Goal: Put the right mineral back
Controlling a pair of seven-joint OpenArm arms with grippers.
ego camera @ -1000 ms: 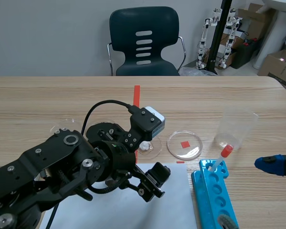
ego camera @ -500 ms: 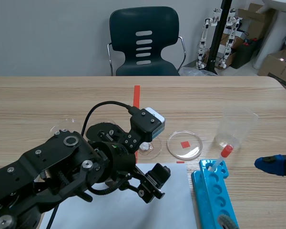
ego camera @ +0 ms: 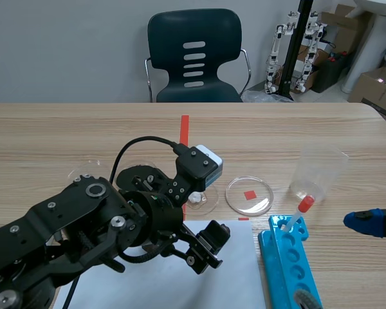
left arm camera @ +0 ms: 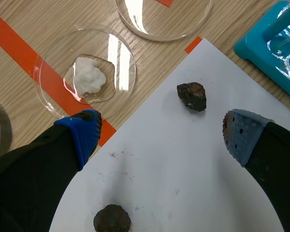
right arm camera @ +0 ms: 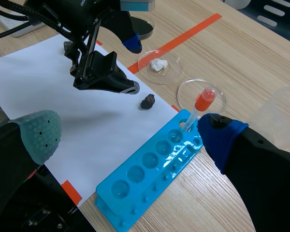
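Two dark minerals lie on the white paper [left arm camera: 183, 183]. One mineral [left arm camera: 192, 95] sits ahead of my left gripper [left arm camera: 159, 135], which hovers open above the paper. The other dark mineral [left arm camera: 112, 220] lies under it, close to the wrist. A petri dish [left arm camera: 90, 77] holding a white mineral sits just off the paper's corner, beyond the left finger. In the scene view the left gripper [ego camera: 204, 248] hangs over the paper in front of that dish [ego camera: 198, 197]. My right gripper [ego camera: 372, 222] stays open at the table's right side, holding nothing.
An empty petri dish [ego camera: 249, 195] sits over an orange square. A blue tube rack [ego camera: 289, 264] holds a red-bulbed pipette [ego camera: 302, 209]. A clear beaker [ego camera: 318, 170] stands behind it. A clear lid [ego camera: 90, 168] lies at the left. A chair [ego camera: 194, 58] stands beyond the table.
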